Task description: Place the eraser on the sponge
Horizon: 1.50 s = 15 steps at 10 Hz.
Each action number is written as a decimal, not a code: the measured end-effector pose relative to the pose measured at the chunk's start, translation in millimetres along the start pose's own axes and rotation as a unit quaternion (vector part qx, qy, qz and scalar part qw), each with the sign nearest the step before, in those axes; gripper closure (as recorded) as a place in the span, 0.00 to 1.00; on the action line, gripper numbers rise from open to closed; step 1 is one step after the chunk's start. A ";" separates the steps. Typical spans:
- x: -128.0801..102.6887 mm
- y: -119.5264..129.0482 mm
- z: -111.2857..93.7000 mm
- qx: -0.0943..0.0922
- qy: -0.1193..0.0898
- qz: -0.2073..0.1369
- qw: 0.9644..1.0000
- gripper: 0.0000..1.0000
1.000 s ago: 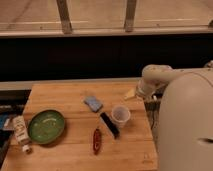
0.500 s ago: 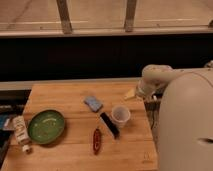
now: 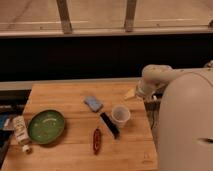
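Nothing has moved: the eraser point(image 3: 109, 124) lies diagonally, far-left to near-right, just nearer than the sponge point(image 3: 93, 103); the gripper point(image 3: 134, 94) hangs at the table's point(image 3: 65, 92) right edge, grip impossible to tell.

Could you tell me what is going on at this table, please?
A one-armed robot is meant to place the eraser on the sponge, and that is not yet done. Its tool hangs near the table's right edge, apart from both. The eraser lies flat beside the clear cup; the sponge lies just up-left of it, with nothing on it.
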 end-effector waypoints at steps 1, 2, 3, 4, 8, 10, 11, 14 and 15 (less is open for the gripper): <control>0.0 0.0 0.0 0.000 0.000 0.000 1.000 0.20; 0.0 0.0 0.0 0.000 0.000 0.000 1.000 0.20; 0.0 0.0 0.0 0.000 0.000 0.000 1.000 0.20; 0.0 0.0 -0.2 0.000 0.000 0.000 1.000 0.20; -1.0 34.8 -7.9 -0.002 0.002 -0.064 0.998 0.20; 0.5 62.8 -3.9 0.003 0.009 -0.117 0.993 0.20; 3.9 77.8 -1.8 0.004 0.014 -0.150 0.989 0.20; 12.3 96.8 3.2 0.004 0.028 -0.193 0.981 0.20; 18.4 108.1 5.5 0.002 0.035 -0.206 0.978 0.20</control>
